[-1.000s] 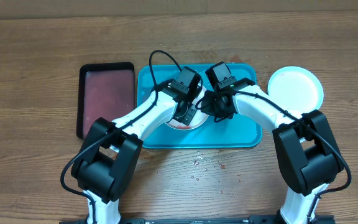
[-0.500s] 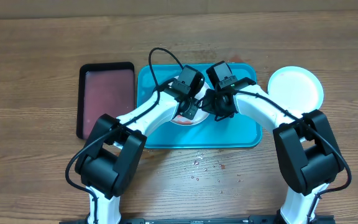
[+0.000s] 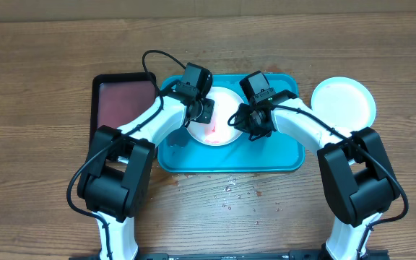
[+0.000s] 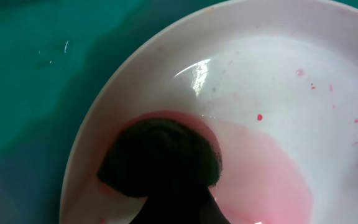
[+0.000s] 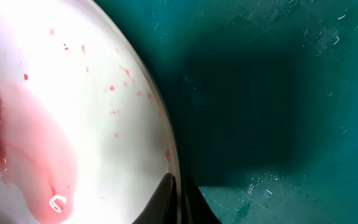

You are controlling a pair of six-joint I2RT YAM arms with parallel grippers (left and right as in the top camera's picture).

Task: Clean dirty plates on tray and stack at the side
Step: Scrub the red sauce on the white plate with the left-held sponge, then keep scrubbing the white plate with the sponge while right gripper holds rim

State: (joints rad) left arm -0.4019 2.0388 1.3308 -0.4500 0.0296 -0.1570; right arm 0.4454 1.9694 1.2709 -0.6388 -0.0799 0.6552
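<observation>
**Both grippers at smeared plate on tray**

The wooden table (image 3: 42, 72) carries the blue tray (image 3: 280, 155) at its middle, with a dark-red tray (image 3: 121, 108) just beside it on the left. A white plate (image 3: 221, 115) lies flat on the blue tray, left of centre. A second plate (image 3: 343, 101), clean and white, sits on the table off the tray's right edge.

The left gripper (image 3: 199, 110) is over the first plate's left part, jaws closed. In its wrist view a dark rounded tip presses into a pink pool (image 4: 272, 174); whether that tip is a pad or the fingers themselves, I cannot tell. The right gripper (image 5: 179, 199) is closed on that plate's right rim. Small drops (image 3: 230, 189) lie on the table before the tray.
</observation>
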